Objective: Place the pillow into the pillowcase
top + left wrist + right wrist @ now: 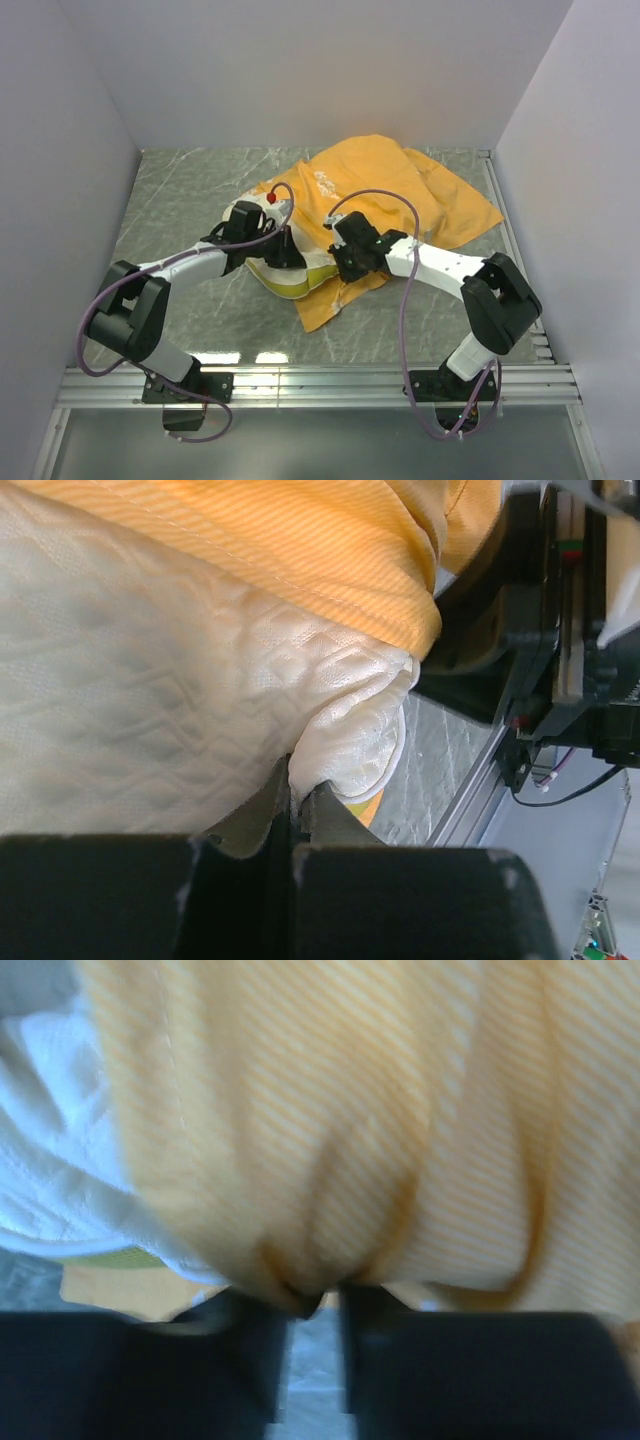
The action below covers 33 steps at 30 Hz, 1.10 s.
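A: Biggest first. Where does the cloth lie?

B: The pillowcase (400, 185), orange, is spread loosely, with wrinkles, on the grey marbled table (180, 200). Its far part is spread flat and its near part is bunched up.

A: And the pillow?

B: The pillow (150, 710), cream with a quilted surface, is partly under the pillowcase's near left edge. One rounded corner and a yellowish rim stick out from under that hem; the rest is covered. The wrist views show orange fabric draped straight over the white.

A: Left side?

B: The left gripper (297, 795) is at the pillowcase's near left edge, just outside the hem. Its fingers (250, 815) are almost together, pinching a small pucker of the exposed pillow corner. The orange hem hangs just above, clear of the pads.

A: Right side?

B: The right gripper (312, 1305) is on the pillowcase's near edge, beside the left one. Its fingers (370, 1325) are drawn close, with a gathered fold of orange cloth caught at the tips. A thin slit shows between them further down. The pillow's white lies off to one side of that fold, apart from these fingers.
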Each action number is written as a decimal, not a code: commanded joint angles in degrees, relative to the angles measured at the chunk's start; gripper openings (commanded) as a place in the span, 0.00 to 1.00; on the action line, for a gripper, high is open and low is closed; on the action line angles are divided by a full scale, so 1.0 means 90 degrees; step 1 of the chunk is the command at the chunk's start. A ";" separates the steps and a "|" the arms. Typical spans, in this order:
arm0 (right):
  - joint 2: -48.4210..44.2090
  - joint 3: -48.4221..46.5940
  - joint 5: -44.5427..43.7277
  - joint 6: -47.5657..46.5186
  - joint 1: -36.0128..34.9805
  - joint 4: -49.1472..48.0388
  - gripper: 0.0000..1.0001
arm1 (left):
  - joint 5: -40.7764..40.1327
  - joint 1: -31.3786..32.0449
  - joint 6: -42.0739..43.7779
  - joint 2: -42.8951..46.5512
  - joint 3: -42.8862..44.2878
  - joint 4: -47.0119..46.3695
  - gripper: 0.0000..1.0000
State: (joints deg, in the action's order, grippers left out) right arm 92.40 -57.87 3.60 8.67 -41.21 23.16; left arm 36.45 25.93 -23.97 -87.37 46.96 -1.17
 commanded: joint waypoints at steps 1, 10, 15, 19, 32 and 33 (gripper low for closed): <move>-0.0364 -0.0357 0.0377 -0.0269 0.0009 0.0189 0.06 | 0.0227 -0.0118 -0.0266 -0.0028 0.0241 -0.0504 0.00; -0.0424 -0.2522 0.5269 0.0091 -0.0235 0.0717 0.00 | 0.0296 -0.0274 -0.1388 0.0060 0.0270 -0.1685 0.00; -0.0023 -0.3756 0.7544 0.0842 -0.0655 0.0553 0.00 | 0.0189 -0.0596 -0.2170 0.0089 0.0563 -0.2038 0.00; -0.0188 -0.3190 0.7999 0.1265 -0.0841 -0.0162 0.00 | 0.0101 -0.0713 -0.2191 0.0225 0.0457 -0.1902 0.00; -0.0562 -0.2522 0.6877 -0.1807 -0.0130 0.3253 0.75 | 0.1759 -0.1005 0.3519 0.0762 0.0241 0.2938 0.99; -0.0444 -0.3222 0.6866 -0.1986 0.0056 0.3586 0.75 | 0.1945 -0.1374 0.3677 0.1101 0.0270 0.2962 0.99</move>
State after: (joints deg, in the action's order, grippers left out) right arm 89.56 -74.30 61.58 1.28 -44.14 43.20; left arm 50.37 18.41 -10.50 -82.35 46.68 11.62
